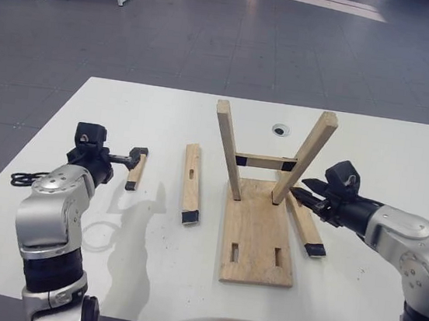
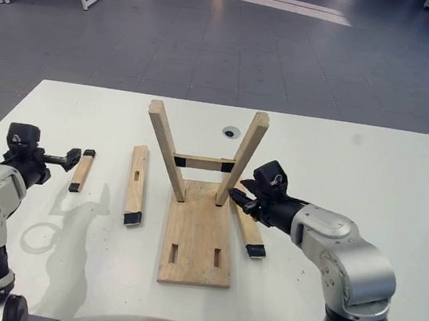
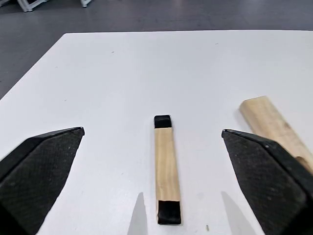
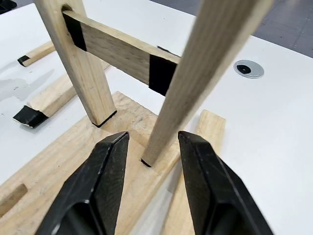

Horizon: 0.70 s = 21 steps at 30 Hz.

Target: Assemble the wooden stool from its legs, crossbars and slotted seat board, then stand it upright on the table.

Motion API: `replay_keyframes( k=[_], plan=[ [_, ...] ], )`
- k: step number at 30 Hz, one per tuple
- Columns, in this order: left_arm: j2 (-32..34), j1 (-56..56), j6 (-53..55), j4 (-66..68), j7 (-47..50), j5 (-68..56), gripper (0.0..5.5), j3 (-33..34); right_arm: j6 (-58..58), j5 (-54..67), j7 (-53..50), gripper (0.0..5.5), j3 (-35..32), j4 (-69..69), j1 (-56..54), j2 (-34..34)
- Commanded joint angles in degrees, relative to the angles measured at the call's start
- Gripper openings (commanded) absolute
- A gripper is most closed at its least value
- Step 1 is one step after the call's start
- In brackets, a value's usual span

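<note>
The slotted seat board lies flat mid-table. Two legs stand in its far slots, joined by a crossbar. My right gripper is partly open just right of the right-hand leg; it is well above the table, by the board's far right corner. A loose slotted leg lies left of the board, another along its right edge. A short crossbar lies on the table below my open left gripper.
A round cable hole sits in the white table behind the stool. A black cable loops out from my left arm. The board's two near slots are empty. There is bare tabletop to the far right and front left.
</note>
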Motion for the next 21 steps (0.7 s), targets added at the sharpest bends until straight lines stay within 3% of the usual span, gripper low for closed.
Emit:
replay_keyframes(
  k=[1, 7, 13, 21],
  plan=[
    [-4.05, 5.54, -0.91, 1.04, 1.96, -0.42, 5.23, -0.69, 3.26, 2.43, -2.25, 1.84, -0.21, -3.5, -0.42, 2.58],
    [-1.29, 11.57, -11.09, 12.69, -1.05, 1.08, 5.23, -5.25, 5.16, 4.32, -4.4, 1.84, -0.05, -5.13, -0.91, 4.28],
    [-0.36, 8.14, -20.82, 30.03, -2.54, 0.43, 5.23, -7.3, 6.18, 5.51, -6.4, 1.84, -0.27, -5.33, -2.56, 6.01],
    [-0.51, 5.43, -27.57, 42.95, -3.35, 0.46, 3.97, -10.02, 6.39, 5.92, -7.68, 1.86, -0.41, -4.35, -4.56, 6.37]
  ],
)
